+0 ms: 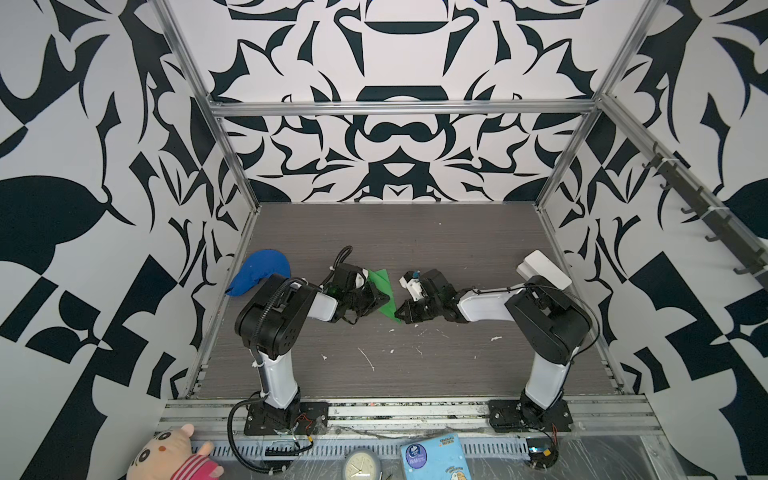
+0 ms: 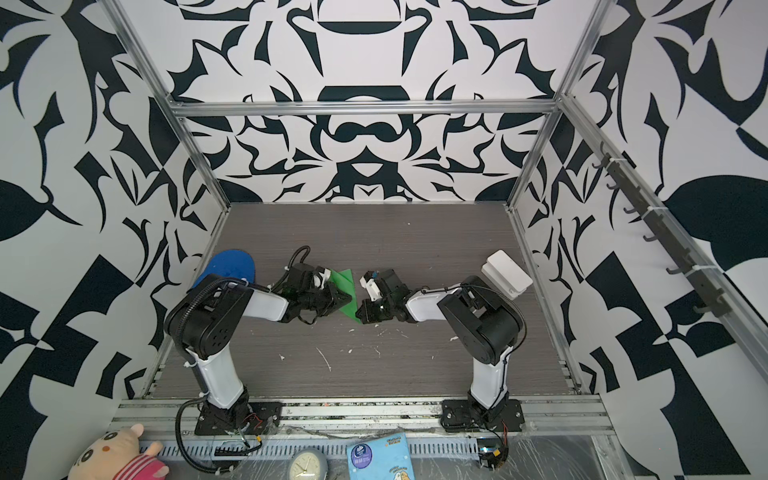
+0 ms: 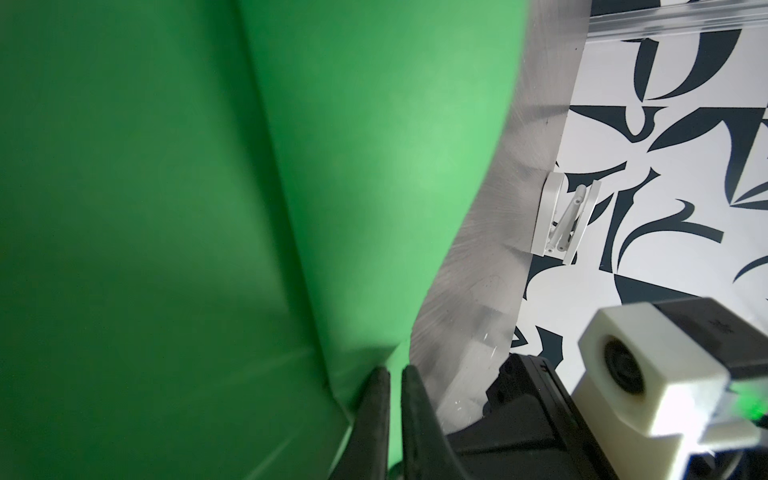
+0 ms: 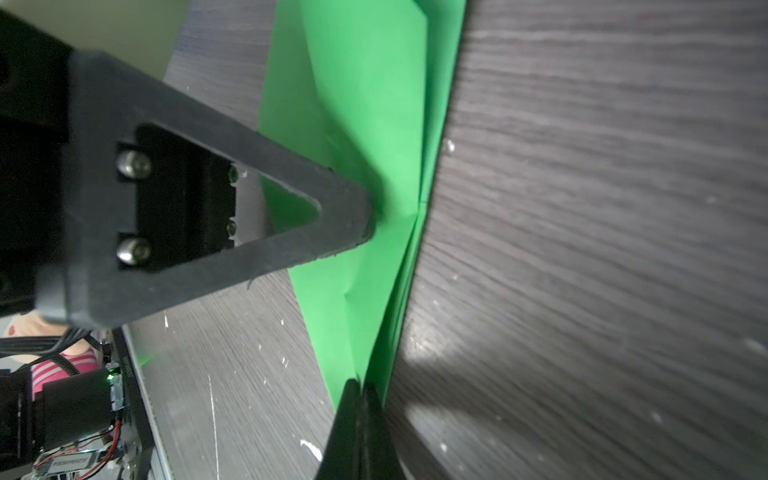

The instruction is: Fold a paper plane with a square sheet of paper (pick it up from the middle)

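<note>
The square sheet of paper is no longer flat: it is folded into a narrow bright green paper plane with lengthwise creases, held on edge just above the middle of the table in both top views. My left gripper is shut on its long side; in the left wrist view green paper fills the frame and runs between the nearly closed jaws of the left gripper. My right gripper is shut on the plane's pointed near end. A left finger presses the paper's flank.
A blue cloth cap lies at the left edge behind the left arm. A white folding stand sits by the right wall. White scraps dot the grey table. A plush toy, a clock and a blue booklet lie beyond the front rail.
</note>
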